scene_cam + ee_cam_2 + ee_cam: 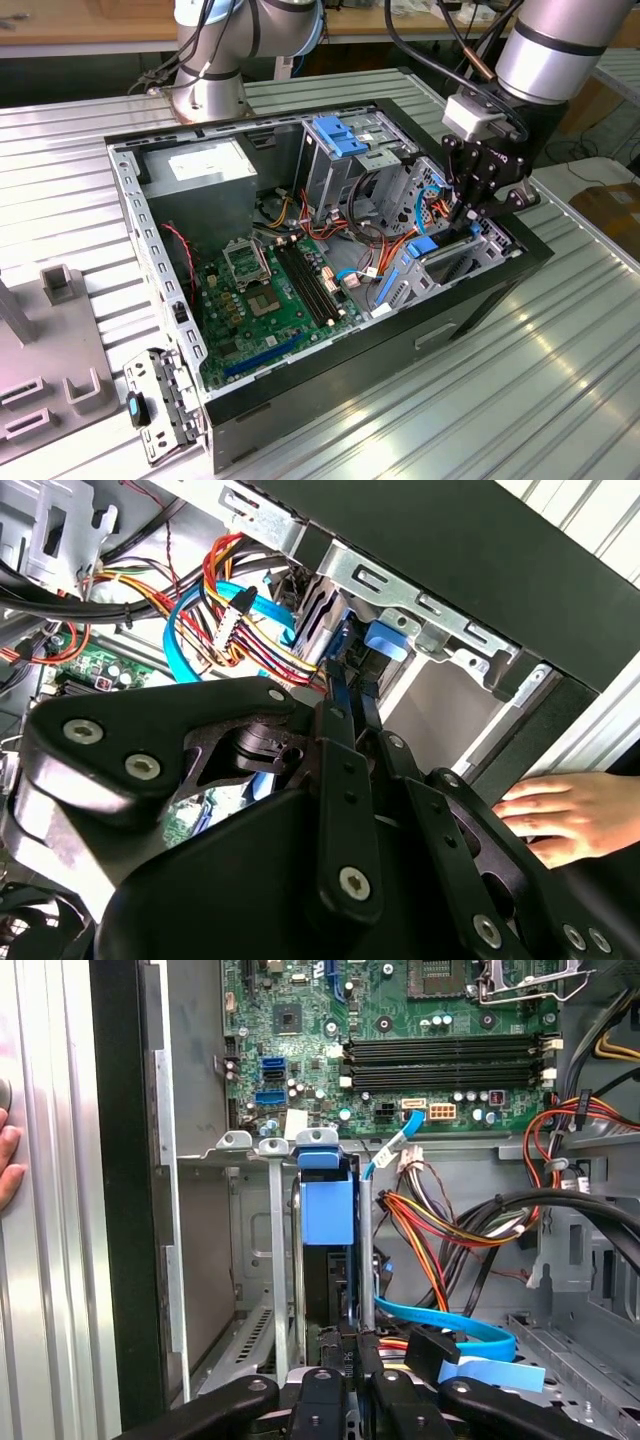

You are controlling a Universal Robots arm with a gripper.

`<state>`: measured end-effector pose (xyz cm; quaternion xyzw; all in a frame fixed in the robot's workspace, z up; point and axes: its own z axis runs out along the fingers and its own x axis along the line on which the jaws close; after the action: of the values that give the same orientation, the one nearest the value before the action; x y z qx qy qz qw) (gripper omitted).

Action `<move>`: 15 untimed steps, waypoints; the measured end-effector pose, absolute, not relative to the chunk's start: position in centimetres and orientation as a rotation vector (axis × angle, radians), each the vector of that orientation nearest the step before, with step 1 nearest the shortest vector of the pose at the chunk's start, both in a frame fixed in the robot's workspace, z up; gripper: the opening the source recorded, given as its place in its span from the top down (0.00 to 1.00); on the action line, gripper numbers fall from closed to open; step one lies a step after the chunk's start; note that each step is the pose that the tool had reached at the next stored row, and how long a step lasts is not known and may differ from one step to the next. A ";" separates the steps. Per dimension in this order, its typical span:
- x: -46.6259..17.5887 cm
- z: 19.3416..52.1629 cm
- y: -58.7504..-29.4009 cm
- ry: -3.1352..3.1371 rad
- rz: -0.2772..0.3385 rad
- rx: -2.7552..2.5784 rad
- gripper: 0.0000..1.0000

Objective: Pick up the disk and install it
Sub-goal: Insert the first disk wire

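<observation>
Down at the front of the open case (300, 420), in the exterior view, a loose metal bracket (165, 405) lies on the ribbed bench (500, 400) just beside the case's near corner. Inside, the green motherboard (275, 290) lies flat on the bottom with its RAM slots (305, 280) running along it. Over on the exterior view's right, the black pincer (470, 215) is lowered into the drive bay (470, 265), right at the blue rail of the disk (425, 245). In the first wrist view the disk (328, 1260) sits edge-on in the bay between the metal guide walls, blue tab toward the board, and the pincer (352, 1355) looks clenched on its near end, fingers tight against both sides. Same story in the second wrist view: pincer (350, 695) closed narrow on the disk (340, 645). A tangle of orange, red and yellow wires (440, 1225) plus a blue flat cable (450, 1320) hangs just beside it. A person's hand (555, 815) rests on the ribbed bench. Further back there's the cage (340, 165) with a blue latch (335, 135), the power supply (205, 165), and the arm base (205, 90).
</observation>
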<state>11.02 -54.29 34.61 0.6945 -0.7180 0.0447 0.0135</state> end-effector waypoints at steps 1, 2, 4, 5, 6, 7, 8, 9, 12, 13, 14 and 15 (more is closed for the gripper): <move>11.0 34.6 -54.3 -2.237 0.139 2.163 0.83; 11.0 34.6 -54.3 -2.238 0.137 2.164 0.83; 11.0 34.6 -54.3 -2.244 0.125 2.170 0.83; 11.0 34.6 -54.4 -2.245 0.124 2.170 0.83; 11.0 34.6 -54.4 -2.245 0.124 2.170 0.83; 11.0 34.6 -54.4 -2.245 0.124 2.170 0.83; 11.0 34.6 -54.4 -2.245 0.124 2.170 0.83; 11.0 34.6 -54.4 -2.245 0.124 2.170 0.83; 11.0 34.7 -54.4 -2.244 0.124 2.170 0.83; 11.0 34.8 -54.4 -2.244 0.124 2.170 0.83; 11.0 34.8 -54.4 -2.245 0.124 2.170 0.83; 11.0 34.8 -54.4 -2.245 0.124 2.170 0.83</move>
<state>11.02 -54.37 34.80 0.6945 -0.7184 0.0396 0.0086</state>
